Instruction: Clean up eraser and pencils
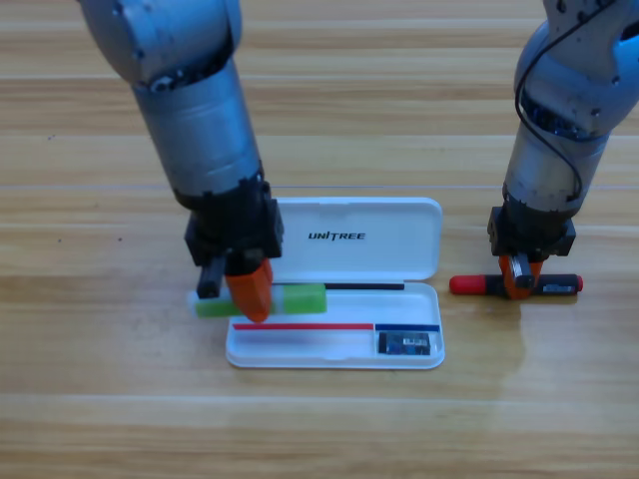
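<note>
The left gripper (250,294) is pointing down at the left-centre of the frame, clamping the green-ended pencil (295,298) over the left edge of the open white case (419,239). The eraser (404,343) is lying in the case's lower right corner. At the right, the right gripper (519,279) is closing on the black pencil with the red cap (469,285), lying on the tabletop (100,399).

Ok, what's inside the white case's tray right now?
The eraser lies in the right end of the white case. A red pencil is in the tray. The left gripper, over the green-ended pencil at the tray's back left edge, hides that corner.
</note>
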{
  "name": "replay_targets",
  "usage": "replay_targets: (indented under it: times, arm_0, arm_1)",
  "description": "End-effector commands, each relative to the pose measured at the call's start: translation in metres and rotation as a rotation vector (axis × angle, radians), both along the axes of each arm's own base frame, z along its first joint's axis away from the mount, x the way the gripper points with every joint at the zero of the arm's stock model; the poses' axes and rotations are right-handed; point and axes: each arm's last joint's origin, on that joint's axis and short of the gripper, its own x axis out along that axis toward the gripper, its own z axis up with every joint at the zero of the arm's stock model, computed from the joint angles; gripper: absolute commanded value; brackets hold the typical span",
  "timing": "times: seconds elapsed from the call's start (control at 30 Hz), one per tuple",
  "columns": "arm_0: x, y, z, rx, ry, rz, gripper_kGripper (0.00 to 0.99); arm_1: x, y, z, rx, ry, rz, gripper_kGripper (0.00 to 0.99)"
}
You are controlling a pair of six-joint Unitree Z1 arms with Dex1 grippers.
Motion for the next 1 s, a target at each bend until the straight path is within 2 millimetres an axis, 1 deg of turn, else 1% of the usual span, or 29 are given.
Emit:
replay_targets:
  times: [0.03,0.33,0.47,0.6,1.0]
  arm_0:
    - [0.002,-0.021,-0.033,0.039,0.059,-0.029,0.0]
    - [0.01,-0.033,-0.045,0.042,0.061,-0.035,0.0]
    - [0.011,-0.038,-0.049,0.042,0.062,-0.037,0.0]
    - [0.012,-0.041,-0.049,0.038,0.058,-0.038,0.0]
    - [0.008,-0.047,-0.052,0.044,0.058,-0.055,0.0]
  arm_1:
    - [0.001,-0.011,-0.022,-0.032,0.08,-0.016,0.0]
    - [-0.001,-0.012,-0.015,-0.023,0.068,-0.025,0.0]
    - [-0.003,-0.014,-0.008,-0.017,0.06,-0.031,0.0]
    - [-0.005,-0.016,0.001,-0.012,0.051,-0.043,0.0]
    - [-0.013,-0.02,0.018,0.005,0.029,-0.054,0.0]
